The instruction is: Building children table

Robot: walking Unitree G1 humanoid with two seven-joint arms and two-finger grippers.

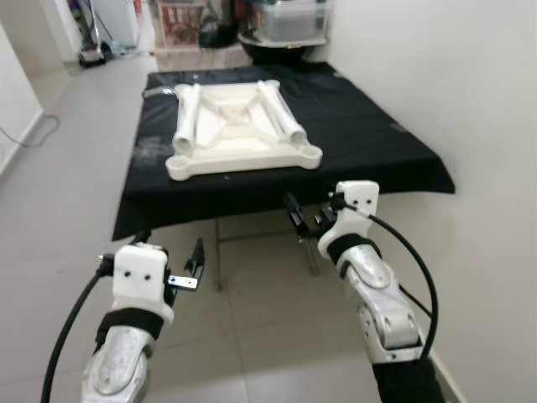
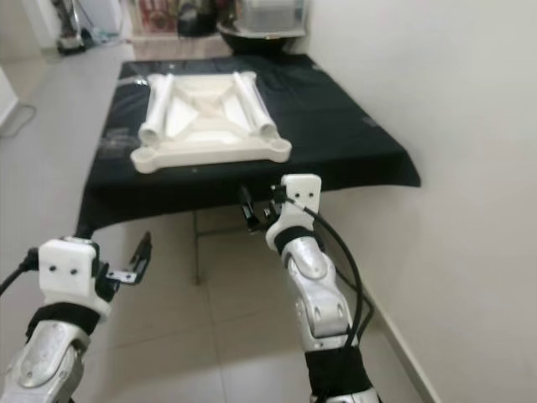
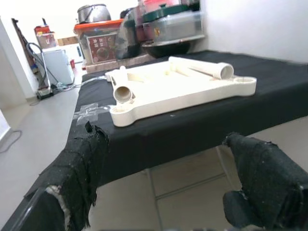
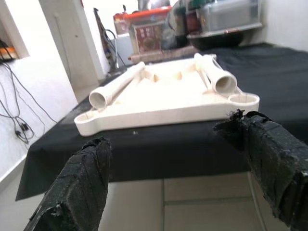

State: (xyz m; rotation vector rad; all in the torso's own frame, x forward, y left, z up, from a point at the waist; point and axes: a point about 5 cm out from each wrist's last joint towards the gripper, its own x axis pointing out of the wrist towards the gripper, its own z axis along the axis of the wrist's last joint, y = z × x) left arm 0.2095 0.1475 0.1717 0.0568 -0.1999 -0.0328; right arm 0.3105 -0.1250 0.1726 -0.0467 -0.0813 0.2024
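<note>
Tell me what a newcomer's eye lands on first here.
The cream plastic tabletop lying upside down on the black-draped table, with two loose leg tubes resting across it. Nearer the camera, the left gripper and right gripper hang open in front of the table's near edge, holding nothing.

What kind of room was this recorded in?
Probably a home storage or utility area: a tiled floor, stacked lidded tubs beyond a table under a black cloth, and an upturned white children's tabletop lying on it.
</note>
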